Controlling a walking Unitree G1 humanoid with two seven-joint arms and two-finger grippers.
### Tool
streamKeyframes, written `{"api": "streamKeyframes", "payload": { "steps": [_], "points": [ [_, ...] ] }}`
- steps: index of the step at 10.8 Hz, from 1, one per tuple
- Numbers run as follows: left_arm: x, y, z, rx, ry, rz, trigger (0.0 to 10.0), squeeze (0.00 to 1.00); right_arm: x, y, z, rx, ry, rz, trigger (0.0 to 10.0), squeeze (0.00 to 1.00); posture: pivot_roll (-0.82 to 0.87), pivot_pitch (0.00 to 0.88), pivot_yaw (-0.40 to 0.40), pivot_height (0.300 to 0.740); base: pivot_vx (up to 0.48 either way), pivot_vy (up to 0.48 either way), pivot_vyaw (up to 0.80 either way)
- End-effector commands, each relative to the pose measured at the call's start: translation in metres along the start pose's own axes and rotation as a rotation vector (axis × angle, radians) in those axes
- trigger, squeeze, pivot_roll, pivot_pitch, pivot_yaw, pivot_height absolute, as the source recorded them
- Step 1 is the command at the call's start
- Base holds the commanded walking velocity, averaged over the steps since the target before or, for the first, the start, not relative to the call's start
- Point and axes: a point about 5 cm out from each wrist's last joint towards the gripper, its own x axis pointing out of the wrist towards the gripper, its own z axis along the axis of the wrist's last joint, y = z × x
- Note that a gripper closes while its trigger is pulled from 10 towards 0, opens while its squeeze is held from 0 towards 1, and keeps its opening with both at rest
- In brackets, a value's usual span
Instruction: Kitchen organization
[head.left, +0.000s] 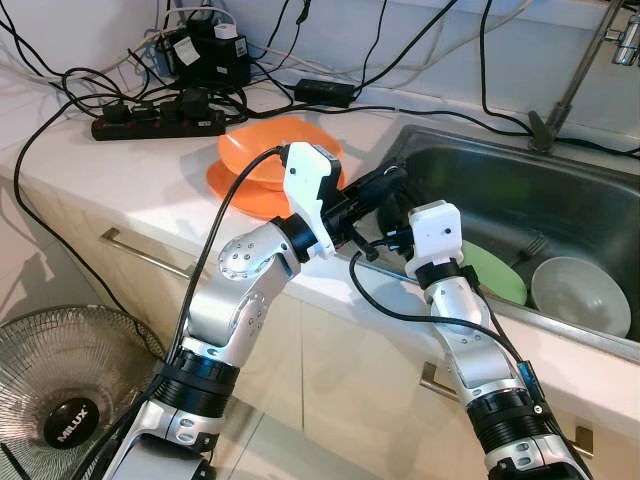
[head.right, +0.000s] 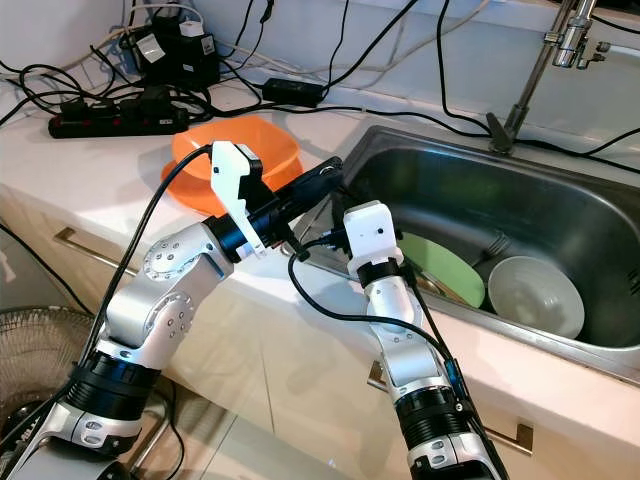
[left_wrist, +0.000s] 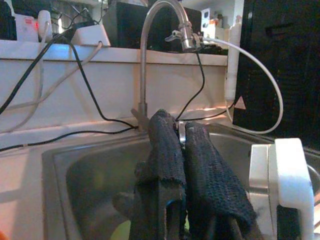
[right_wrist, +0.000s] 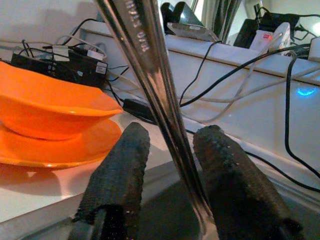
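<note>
My left gripper (head.left: 388, 186) reaches over the near left corner of the steel sink (head.left: 560, 170), shut on a silver metal utensil (left_wrist: 181, 134); a thin strip of it shows between the black fingers (left_wrist: 165, 145). Just below it is my right gripper (right_wrist: 170, 137), which stands open. The utensil's long handle (right_wrist: 150, 65) runs through the gap between its two fingers (right_wrist: 120, 165), and I cannot tell whether they touch it. A green plate (head.left: 495, 272), a white bowl (head.left: 580, 295) and a fork (head.left: 530, 245) lie in the sink.
An orange bowl (head.left: 270, 150) sits on an orange plate (head.left: 245, 190) on the counter left of the sink. Behind them are a black power strip (head.left: 160, 120) and several cables. The faucet (head.left: 575, 80) rises at the sink's far side. A fan (head.left: 70, 400) stands on the floor.
</note>
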Motion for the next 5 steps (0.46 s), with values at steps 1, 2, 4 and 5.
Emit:
{"api": "streamKeyframes", "payload": {
  "steps": [1,2,4,5],
  "points": [
    [-0.0019,-0.0002,0.0016,0.018,-0.002,0.002,10.0,0.00,0.0043,-0.0008,0.0028,-0.005,-0.010,-0.004,0.0,0.00,0.20,0.000,0.013,0.740,0.000,0.000,0.00],
    [-0.0027,0.0006,0.0004,0.025,0.007,0.008,10.0,0.00,0.0044,-0.0016,0.0028,-0.005,-0.011,-0.005,0.0,0.00,0.20,0.000,0.013,0.740,0.000,0.000,0.00],
    [-0.0025,0.0009,0.0006,0.031,0.010,0.009,10.0,0.00,0.0048,-0.0015,0.0032,-0.003,-0.013,-0.005,0.0,0.00,0.20,0.001,0.014,0.740,0.000,0.000,0.00],
    [-0.0023,0.0014,0.0008,0.035,0.010,0.010,10.0,0.00,0.0047,-0.0012,0.0034,-0.002,-0.013,-0.004,0.0,0.00,0.20,0.002,0.015,0.740,0.000,0.000,0.00]
  ]
}}
